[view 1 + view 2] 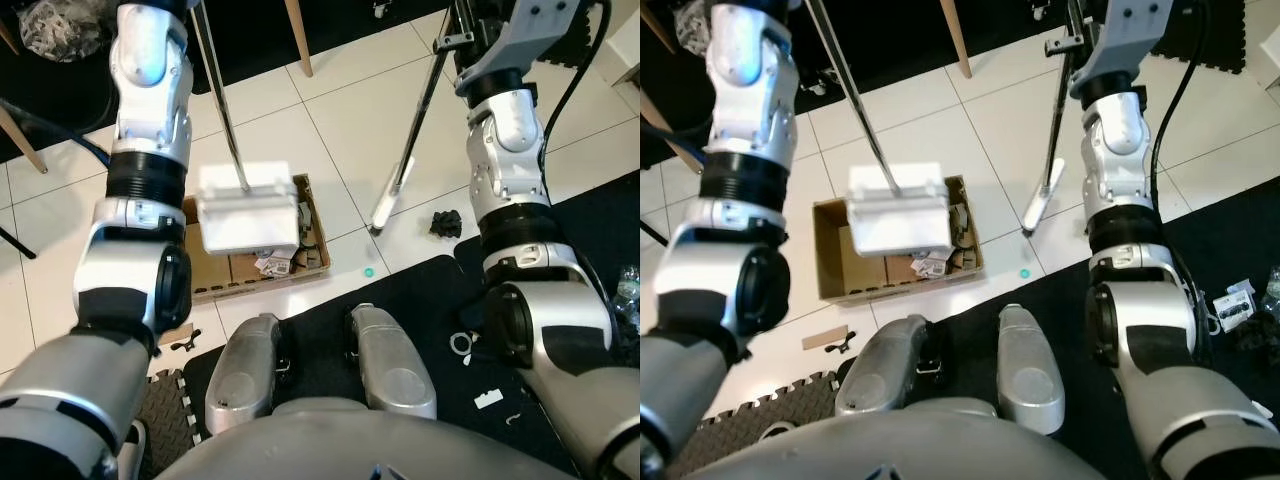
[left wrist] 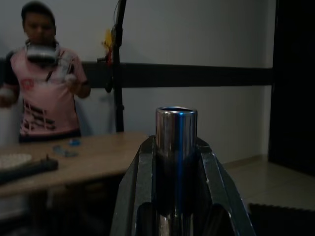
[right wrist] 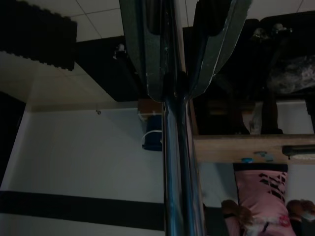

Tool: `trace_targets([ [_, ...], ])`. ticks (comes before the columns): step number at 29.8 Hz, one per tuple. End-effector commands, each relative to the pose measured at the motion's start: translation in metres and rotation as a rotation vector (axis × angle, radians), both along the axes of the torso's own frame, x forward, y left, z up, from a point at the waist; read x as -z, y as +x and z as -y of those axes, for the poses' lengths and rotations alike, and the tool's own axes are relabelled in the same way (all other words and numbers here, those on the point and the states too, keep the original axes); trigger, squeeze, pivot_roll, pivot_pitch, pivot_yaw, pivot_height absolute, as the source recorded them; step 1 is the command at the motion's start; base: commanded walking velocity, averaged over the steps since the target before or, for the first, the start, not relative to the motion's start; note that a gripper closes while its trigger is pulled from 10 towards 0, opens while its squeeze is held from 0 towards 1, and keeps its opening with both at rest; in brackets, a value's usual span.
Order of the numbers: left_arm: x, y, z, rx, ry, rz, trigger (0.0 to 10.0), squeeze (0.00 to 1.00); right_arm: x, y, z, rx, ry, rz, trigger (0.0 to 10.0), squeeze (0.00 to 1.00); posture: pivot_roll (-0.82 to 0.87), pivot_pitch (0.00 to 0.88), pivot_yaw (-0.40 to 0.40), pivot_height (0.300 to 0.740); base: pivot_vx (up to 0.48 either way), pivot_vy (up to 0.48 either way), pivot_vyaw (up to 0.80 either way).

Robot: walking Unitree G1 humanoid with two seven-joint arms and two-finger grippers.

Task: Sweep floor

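Left end effector [image 2: 176,162] clamps dustpan [image 1: 248,208] pole over box [image 1: 312,232]; right end effector [image 3: 181,64] seemingly clamps broom [image 1: 392,195]; tilt risks spill.

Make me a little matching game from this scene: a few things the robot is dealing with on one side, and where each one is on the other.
Things:
1. white dustpan
2. broom head
3. teal cap
4. black scrap

Places:
A. loose on the tile beside the black mat
B. over the cardboard box
C. on white tile, between the box and the robot's right arm
D. close to the right arm

Pairs: 1-B, 2-C, 3-A, 4-D
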State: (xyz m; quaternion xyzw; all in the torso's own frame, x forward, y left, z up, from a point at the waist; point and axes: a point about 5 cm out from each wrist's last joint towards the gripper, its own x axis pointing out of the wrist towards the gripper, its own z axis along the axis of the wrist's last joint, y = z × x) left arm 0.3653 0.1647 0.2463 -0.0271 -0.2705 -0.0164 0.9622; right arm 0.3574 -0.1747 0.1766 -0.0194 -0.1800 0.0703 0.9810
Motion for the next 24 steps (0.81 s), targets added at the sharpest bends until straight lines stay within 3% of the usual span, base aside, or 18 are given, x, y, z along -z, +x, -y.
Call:
trace_targets([
  [1,-0.015,-0.007,-0.003,0.003,-0.044,0.045,10.0,0.00,-0.012,-0.002,-0.001,-0.015,0.000,0.041,10.0,0.00,-0.03,0.036,0.030,0.740,0.000,0.000,0.00],
  [4,-0.017,-0.019,-0.006,-0.005,-0.018,0.054,10.0,0.00,-0.018,-0.006,-0.005,-0.040,0.005,0.058,10.0,0.00,-0.03,0.035,0.029,0.740,0.000,0.000,0.00],
  [9,-0.017,-0.027,-0.006,-0.005,0.013,0.044,10.0,0.00,-0.024,-0.008,-0.010,-0.061,-0.010,0.075,10.0,0.00,-0.03,0.032,0.027,0.740,0.000,0.000,0.00],
  [24,-0.021,-0.035,-0.009,-0.023,0.018,0.013,10.0,0.00,-0.028,-0.011,-0.008,-0.053,0.002,0.061,10.0,0.00,-0.03,0.034,0.028,0.740,0.000,0.000,0.00],
])
